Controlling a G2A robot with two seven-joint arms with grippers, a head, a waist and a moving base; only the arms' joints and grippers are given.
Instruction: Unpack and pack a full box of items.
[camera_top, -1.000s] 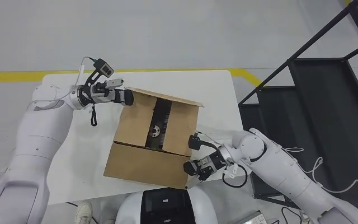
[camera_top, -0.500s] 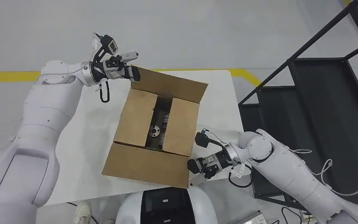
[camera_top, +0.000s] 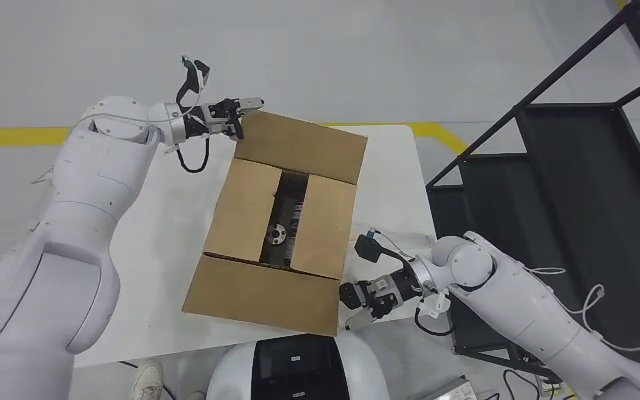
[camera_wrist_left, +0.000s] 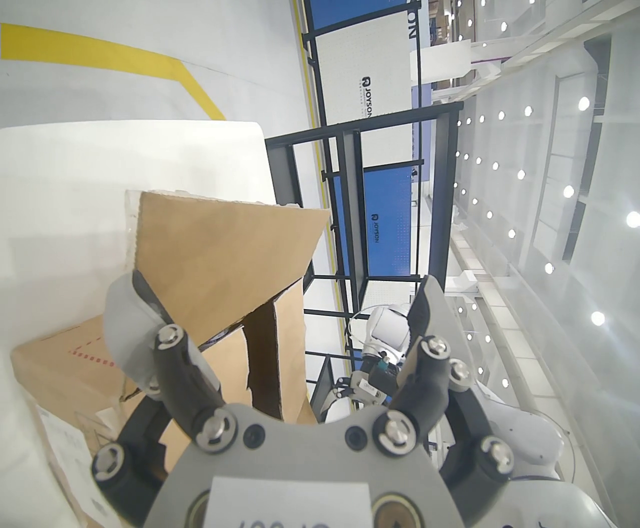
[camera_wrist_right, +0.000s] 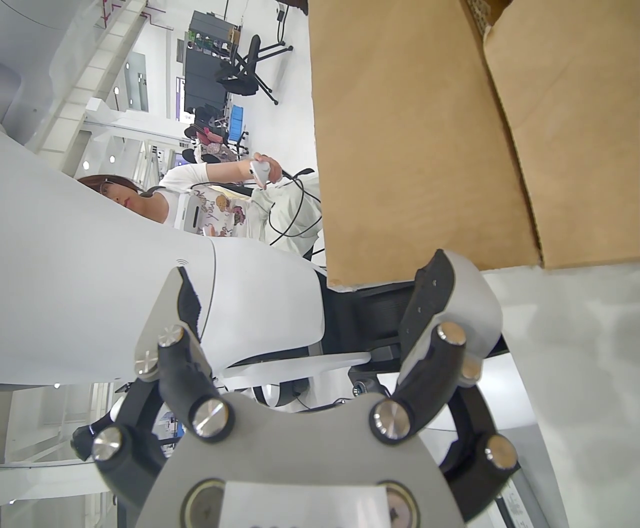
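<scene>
Left gripper (camera_top: 243, 112) sits in the upper left of the top view, at the left corner of the cardboard box's (camera_top: 245, 215) far flap (camera_top: 305, 145). Its jaws are spread wide and hold nothing. In the left wrist view the left gripper (camera_wrist_left: 277, 285) has one finger (camera_wrist_left: 132, 300) right at the edge of that brown flap (camera_wrist_left: 220, 250), though contact cannot be made out, while the other finger (camera_wrist_left: 425, 310) stands well apart from the cardboard.

To the right, the box fills the middle of the top view, resting on the white table (camera_top: 170, 230) and turned slightly askew. The far flap stands up toward the top of the frame. Two inner flaps (camera_top: 325, 225) lie nearly flat over the opening with a narrow gap between them, and in that gap dark items (camera_top: 290, 215) and a round metal part (camera_top: 275, 237) show inside. The near flap (camera_top: 260, 295) is folded outward toward the bottom of the frame.

Further right, in the lower centre-right of the top view, the right gripper (camera_top: 348, 308) is just beside the box's near right corner, low at the table's edge. Its jaws are also wide apart and empty. In the right wrist view the right gripper (camera_wrist_right: 310, 272) points up at the box (camera_wrist_right: 400, 125), and the corner of the near flap hangs just beyond the gap between the fingertips, touching neither.

Black metal stairs (camera_top: 540, 150) stand at the far right of the top view.
</scene>
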